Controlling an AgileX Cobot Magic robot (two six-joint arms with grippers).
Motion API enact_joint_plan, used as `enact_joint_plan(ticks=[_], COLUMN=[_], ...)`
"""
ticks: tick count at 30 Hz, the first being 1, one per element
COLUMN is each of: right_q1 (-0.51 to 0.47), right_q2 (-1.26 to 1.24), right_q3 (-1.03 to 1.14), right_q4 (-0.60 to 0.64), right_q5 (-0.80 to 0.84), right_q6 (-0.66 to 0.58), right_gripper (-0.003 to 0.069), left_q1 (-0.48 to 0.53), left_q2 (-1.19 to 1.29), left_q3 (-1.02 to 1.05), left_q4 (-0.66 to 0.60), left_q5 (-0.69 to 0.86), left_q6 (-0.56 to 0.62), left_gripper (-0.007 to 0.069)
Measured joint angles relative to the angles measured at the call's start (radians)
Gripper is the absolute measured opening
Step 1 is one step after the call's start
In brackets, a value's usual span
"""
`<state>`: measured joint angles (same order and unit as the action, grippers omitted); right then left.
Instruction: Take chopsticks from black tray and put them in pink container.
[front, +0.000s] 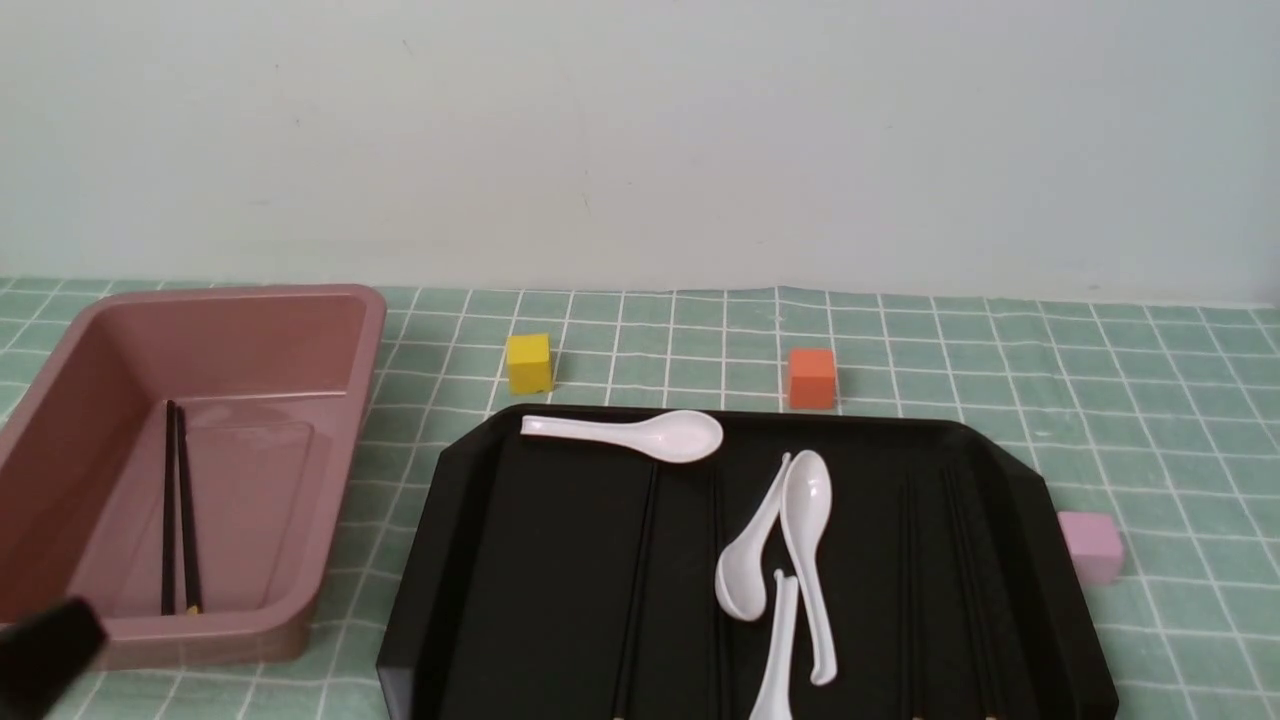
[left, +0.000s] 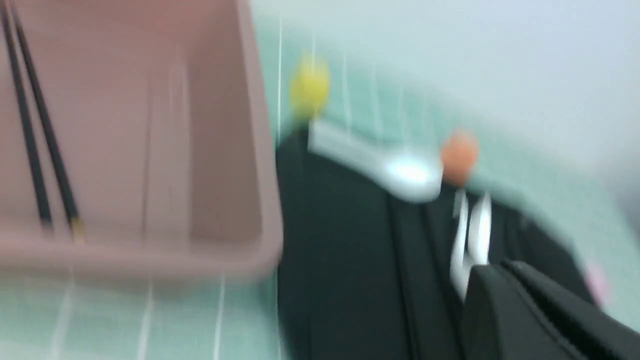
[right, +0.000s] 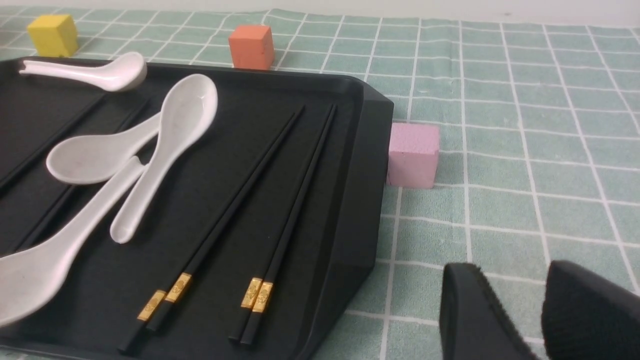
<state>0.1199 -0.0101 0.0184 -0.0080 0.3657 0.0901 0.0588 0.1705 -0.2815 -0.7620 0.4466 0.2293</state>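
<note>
A pair of black chopsticks (front: 178, 505) is lying lengthwise on the floor of the pink container (front: 330, 560), which is sitting on the green checked tablecloth (front: 1150, 420) just left of the black tray (front: 470, 600). Two more pairs of chopsticks (right: 260, 200) are resting side by side on the tray's right half, gold-banded ends toward the robot, beside four white soup spoons (right: 165, 150). The left gripper (front: 45, 650) is showing at the container's near corner, and its fingers are together, holding nothing. The right gripper (right: 535, 320) is hovering over bare cloth off the tray's right edge, its padded fingers (right: 475, 320) standing apart and holding nothing. Yellow (front: 528, 362), orange (front: 811, 377) and pale pink (front: 1092, 545) cubes are dotting the cloth around the tray.
</note>
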Motion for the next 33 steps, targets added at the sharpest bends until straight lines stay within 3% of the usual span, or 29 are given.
enact_joint_plan(ticks=[5, 17, 20, 27, 33], right_q1=[0.0, 0.0, 0.0, 0.0, 0.0], right_q2=[0.0, 0.0, 0.0, 0.0, 0.0], right_q3=[0.0, 0.0, 0.0, 0.0, 0.0], right_q4=[0.0, 0.0, 0.0, 0.0, 0.0], right_q5=[0.0, 0.0, 0.0, 0.0, 0.0], right_q6=[0.0, 0.0, 0.0, 0.0, 0.0], right_gripper=[0.024, 0.024, 0.024, 0.024, 0.024], left_q1=[0.0, 0.0, -0.016, -0.131, -0.156], left_q2=[-0.177, -0.114, -0.14, -0.181, -0.182], left_q3=[0.019, 0.121, 0.182, 0.307, 0.311], left_q4=[0.004, 0.128, 0.25, 0.614, 0.707], left_q5=[-0.095, -0.107, -0.105, -0.119, -0.065], left_q6=[0.027, 0.05, -0.03, -0.391, -0.514], left_gripper=[-0.0013, -0.0013, -0.0012, -0.0012, -0.0009])
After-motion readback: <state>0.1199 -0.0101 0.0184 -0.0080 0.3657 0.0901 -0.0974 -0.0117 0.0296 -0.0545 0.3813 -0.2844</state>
